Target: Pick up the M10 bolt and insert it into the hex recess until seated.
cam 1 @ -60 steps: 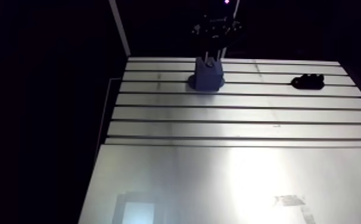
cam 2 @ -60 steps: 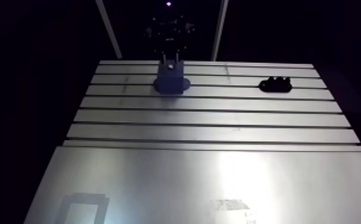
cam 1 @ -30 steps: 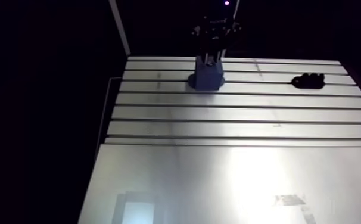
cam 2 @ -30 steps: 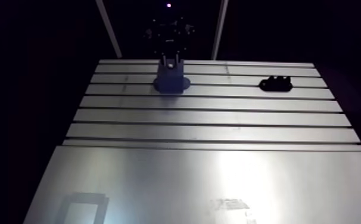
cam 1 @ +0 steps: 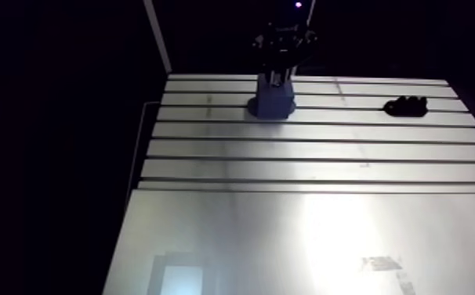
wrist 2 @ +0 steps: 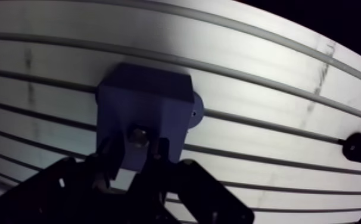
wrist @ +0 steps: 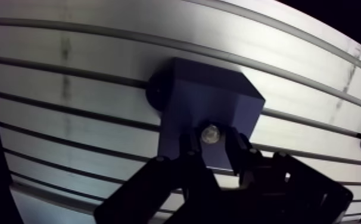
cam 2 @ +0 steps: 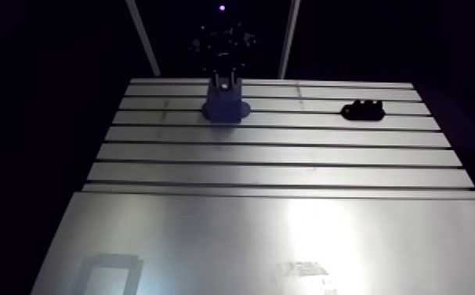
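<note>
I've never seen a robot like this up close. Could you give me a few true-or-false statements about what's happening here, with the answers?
1. The jaws are open around a shiny bolt. True.
2. The bolt is right at the dark blue block. True.
3. The block hangs in the air. False: it stands on the slotted table.
4. A black part touches the block. False: it lies apart from the block, farther along the table.
</note>
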